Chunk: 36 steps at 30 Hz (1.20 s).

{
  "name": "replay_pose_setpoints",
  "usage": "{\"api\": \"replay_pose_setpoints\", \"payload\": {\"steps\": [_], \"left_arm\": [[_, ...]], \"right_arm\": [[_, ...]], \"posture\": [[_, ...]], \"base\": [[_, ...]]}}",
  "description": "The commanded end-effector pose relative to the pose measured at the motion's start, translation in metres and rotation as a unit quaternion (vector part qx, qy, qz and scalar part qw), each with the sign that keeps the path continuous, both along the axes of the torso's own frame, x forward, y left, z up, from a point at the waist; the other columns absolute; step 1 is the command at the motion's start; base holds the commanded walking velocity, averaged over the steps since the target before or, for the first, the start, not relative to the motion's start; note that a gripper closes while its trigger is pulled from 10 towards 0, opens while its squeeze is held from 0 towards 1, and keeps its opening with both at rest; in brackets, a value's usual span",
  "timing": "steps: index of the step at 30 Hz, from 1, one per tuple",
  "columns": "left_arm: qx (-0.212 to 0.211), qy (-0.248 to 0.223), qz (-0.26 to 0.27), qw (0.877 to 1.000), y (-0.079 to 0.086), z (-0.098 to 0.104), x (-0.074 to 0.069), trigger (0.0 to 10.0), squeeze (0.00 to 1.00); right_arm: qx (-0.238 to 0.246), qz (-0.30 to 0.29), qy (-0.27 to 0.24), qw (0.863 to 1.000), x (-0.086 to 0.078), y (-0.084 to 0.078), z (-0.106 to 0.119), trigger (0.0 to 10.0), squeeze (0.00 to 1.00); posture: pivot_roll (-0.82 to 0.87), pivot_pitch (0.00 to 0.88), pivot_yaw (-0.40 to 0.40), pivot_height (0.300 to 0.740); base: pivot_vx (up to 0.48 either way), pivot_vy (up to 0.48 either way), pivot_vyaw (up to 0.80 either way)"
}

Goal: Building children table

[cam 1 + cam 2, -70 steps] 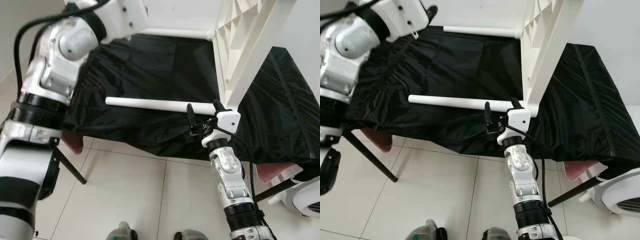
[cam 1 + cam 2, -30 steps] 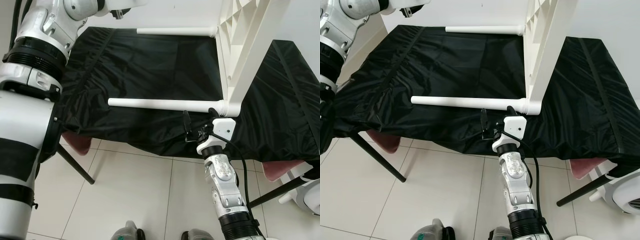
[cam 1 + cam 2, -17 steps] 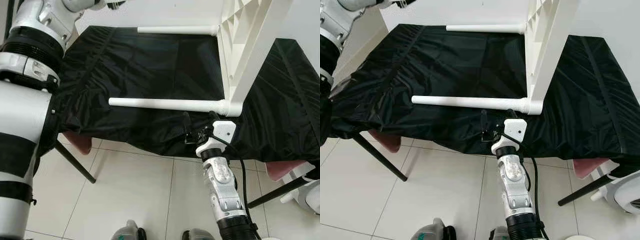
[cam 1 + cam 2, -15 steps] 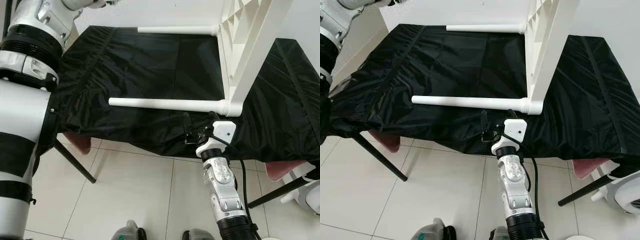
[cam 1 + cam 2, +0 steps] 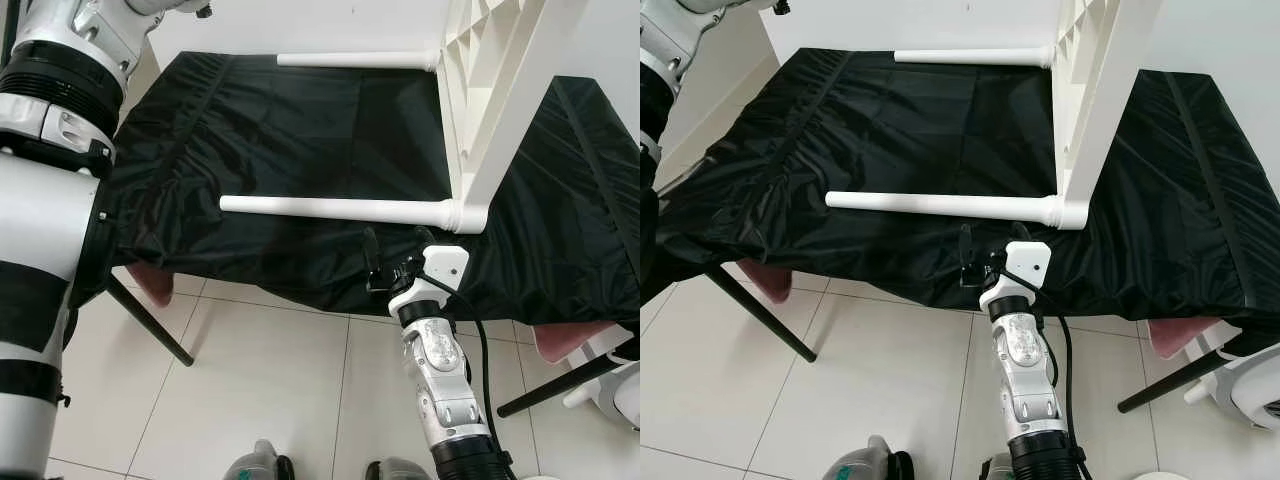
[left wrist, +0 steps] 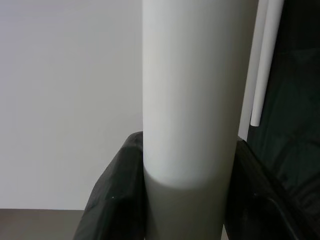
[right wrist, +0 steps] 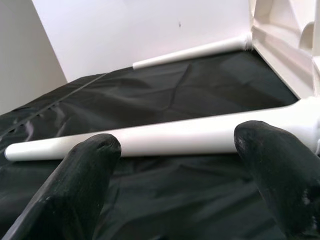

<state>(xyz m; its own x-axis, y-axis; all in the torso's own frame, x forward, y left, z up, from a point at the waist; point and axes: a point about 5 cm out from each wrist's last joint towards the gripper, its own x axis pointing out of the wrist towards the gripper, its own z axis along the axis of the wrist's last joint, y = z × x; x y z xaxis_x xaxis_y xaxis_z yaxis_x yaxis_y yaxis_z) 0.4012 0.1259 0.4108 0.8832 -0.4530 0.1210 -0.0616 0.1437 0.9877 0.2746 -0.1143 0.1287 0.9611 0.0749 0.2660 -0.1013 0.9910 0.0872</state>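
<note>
The white children's table lies on its side on a black cloth (image 5: 290, 140), its top (image 5: 495, 95) standing upright at the right. Two white legs stick out leftward from the top: a near leg (image 5: 340, 210) and a far leg (image 5: 350, 60). My right gripper (image 5: 397, 248) is open at the cloth's front edge, just short of the near leg (image 7: 165, 137), which runs across the gap between its fingertips (image 7: 95, 155). My left arm (image 5: 60, 90) is raised at the upper left. Its gripper (image 6: 186, 142) is shut on a separate white table leg (image 6: 192, 90).
Pink chair seats (image 5: 150, 280) and black table legs (image 5: 150, 325) show under the cloth. A white appliance (image 5: 625, 395) stands on the tiled floor at the lower right. My feet (image 5: 255, 465) are at the bottom edge. A white wall (image 5: 320, 20) is behind.
My left arm has moved a little sideways, turning its gripper. My right gripper has drawn back a little from the near leg. The camera has shifted slightly.
</note>
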Motion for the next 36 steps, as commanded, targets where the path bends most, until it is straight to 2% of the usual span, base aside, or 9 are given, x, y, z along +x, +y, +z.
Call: {"api": "replay_pose_setpoints", "payload": {"steps": [1,5,12,13,17,21,24,27,36], "left_arm": [[-0.106,-0.145,0.035,0.983,0.018,0.022,-0.004,10.0,0.0],[-0.112,-0.135,0.052,0.983,0.032,0.022,-0.004,10.0,0.0],[-0.111,-0.133,0.067,0.983,0.048,0.022,-0.005,10.0,0.0],[-0.12,-0.126,0.076,0.982,0.058,0.022,-0.006,10.0,0.0],[-0.125,-0.122,0.091,0.98,0.068,0.022,-0.007,10.0,0.0],[-0.14,-0.108,0.126,0.976,0.092,0.014,-0.007,10.0,0.0],[-0.149,-0.104,0.141,0.973,0.101,0.009,-0.007,10.0,0.0],[-0.158,-0.099,0.151,0.971,0.108,0.005,-0.008,10.0,0.0],[-0.181,-0.095,0.158,0.966,0.116,0.001,-0.008,10.0,0.0]], "right_arm": [[0.024,-0.016,0.02,0.999,-0.003,-0.002,-0.008,10.0,0.0],[0.078,-0.066,0.036,0.994,-0.008,-0.015,-0.015,10.0,0.0],[0.127,-0.089,0.051,0.987,-0.007,-0.023,-0.019,10.0,0.0],[0.154,-0.087,0.055,0.983,-0.001,-0.023,-0.018,10.0,0.0],[0.18,-0.076,0.053,0.979,0.005,-0.02,-0.014,10.0,0.0],[0.212,-0.051,0.05,0.975,0.018,-0.013,-0.006,10.0,0.0],[0.228,-0.04,0.052,0.972,0.022,-0.009,-0.004,10.0,0.0],[0.246,-0.025,0.056,0.967,0.026,-0.004,-0.002,10.0,0.0],[0.248,-0.008,0.058,0.967,0.031,0.003,0.0,10.0,0.0]], "posture": [[0.02,0.019,0.093,0.74],[0.02,0.019,0.093,0.74],[0.03,0.018,0.09,0.74],[0.04,0.015,0.083,0.74],[0.05,0.014,0.082,0.74],[0.06,0.009,0.076,0.74],[0.07,0.008,0.074,0.74],[0.07,0.009,0.07,0.74],[0.08,0.007,0.061,0.74]], "base": [[0.0,0.0,0.0],[0.0,0.0,0.0],[0.0,0.0,0.0],[0.0,0.0,0.0],[0.0,0.0,0.0],[0.0,0.0,0.0],[0.0,0.0,0.0],[0.0,0.0,0.0],[0.0,0.0,0.0]]}}
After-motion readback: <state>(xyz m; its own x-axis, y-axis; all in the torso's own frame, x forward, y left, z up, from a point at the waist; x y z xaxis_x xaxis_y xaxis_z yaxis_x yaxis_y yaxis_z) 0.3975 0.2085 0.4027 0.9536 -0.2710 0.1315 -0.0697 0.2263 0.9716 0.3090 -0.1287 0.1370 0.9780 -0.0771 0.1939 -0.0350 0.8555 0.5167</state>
